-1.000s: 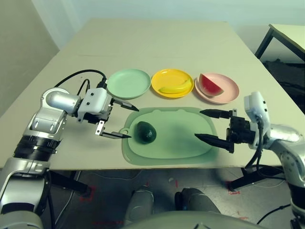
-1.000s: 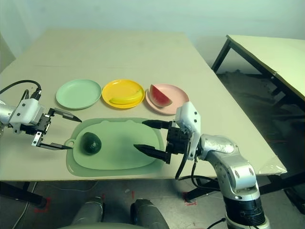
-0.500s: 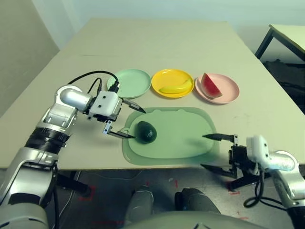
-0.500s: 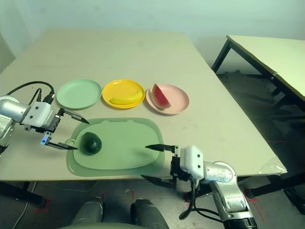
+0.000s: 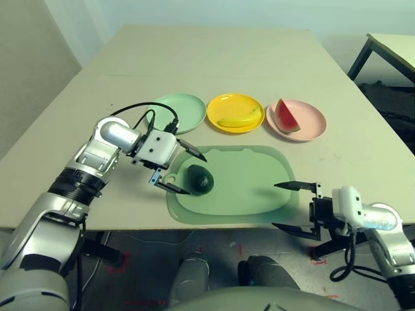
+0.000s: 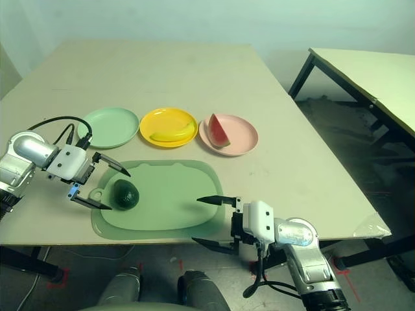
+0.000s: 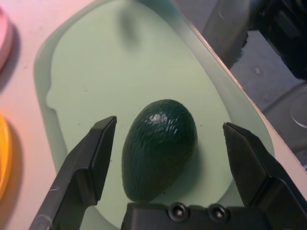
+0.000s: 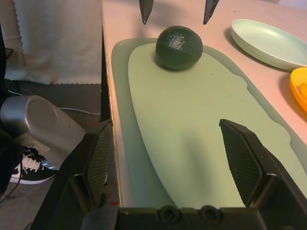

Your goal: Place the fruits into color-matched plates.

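The left gripper (image 5: 197,175) has moved in toward the avocado (image 5: 200,179) since the earlier frame. Its fingers are standing wide apart, and the avocado is lying on the green mat (image 7: 144,57), at the opening between the fingertips and ungripped. The right gripper (image 6: 206,221) is hovering by the mat's near right corner, also spread open and empty, well apart from the avocado. The banana (image 6: 172,133) is resting on the yellow plate (image 6: 167,115), the watermelon wedge (image 5: 285,116) on the pink plate (image 5: 314,121). The mint green plate (image 6: 111,127) is sitting beyond the left gripper.
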You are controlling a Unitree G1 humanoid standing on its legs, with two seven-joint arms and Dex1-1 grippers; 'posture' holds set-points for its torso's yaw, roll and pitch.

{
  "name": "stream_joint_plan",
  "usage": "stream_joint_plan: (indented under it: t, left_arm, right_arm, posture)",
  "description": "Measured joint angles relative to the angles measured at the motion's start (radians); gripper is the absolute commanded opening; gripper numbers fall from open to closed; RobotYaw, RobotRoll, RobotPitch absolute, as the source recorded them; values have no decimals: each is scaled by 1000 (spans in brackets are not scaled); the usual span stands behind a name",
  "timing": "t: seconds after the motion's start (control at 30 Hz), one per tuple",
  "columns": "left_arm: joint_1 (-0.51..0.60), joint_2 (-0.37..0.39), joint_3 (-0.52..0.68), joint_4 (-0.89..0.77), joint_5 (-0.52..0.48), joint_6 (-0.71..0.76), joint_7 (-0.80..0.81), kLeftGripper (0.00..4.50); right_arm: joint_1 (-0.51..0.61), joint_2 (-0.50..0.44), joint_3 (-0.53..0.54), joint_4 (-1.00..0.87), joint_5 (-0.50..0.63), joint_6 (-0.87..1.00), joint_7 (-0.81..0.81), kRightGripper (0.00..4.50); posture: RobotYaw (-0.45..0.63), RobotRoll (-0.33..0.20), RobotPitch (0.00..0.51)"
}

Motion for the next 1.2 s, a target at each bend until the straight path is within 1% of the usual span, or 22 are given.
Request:
stream_joint_plan:
  t: [0.2,0.4,0.6,0.87,0.93,1.03,1.2]
  left_arm:
    - [-10,-25,-14,34,27,-37,0,4500]
    - [-12,-48,-20,79,67,-79,0,4500]
    - [-10,-102,-19,132,131,-116,0,4500]
    - [-9,-155,-16,189,181,-152,3,4500]
    - [-9,-159,-16,195,185,-152,5,4112]
    - [-9,-161,-10,204,196,-151,8,3296]
    - [-9,-161,4,205,205,-147,7,3283]
  right_arm:
    - [8,0,11,-13,0,1,-28,4443]
    - [56,-13,42,-59,1,5,-34,4443]
    - [56,-22,49,-70,0,6,-50,4443]
    - [63,-35,58,-70,-3,5,-57,4443]
    - [64,-38,60,-71,-3,5,-57,4500]
    - [65,-41,61,-71,-3,5,-59,4500]
    - [66,-50,72,-71,-5,2,-59,4500]
  posture:
    - [36,0,54]
    - [35,0,54]
    - [33,0,53]
    - [26,0,55]
    - [26,0,55]
    - [26,0,55]
    - [27,0,54]
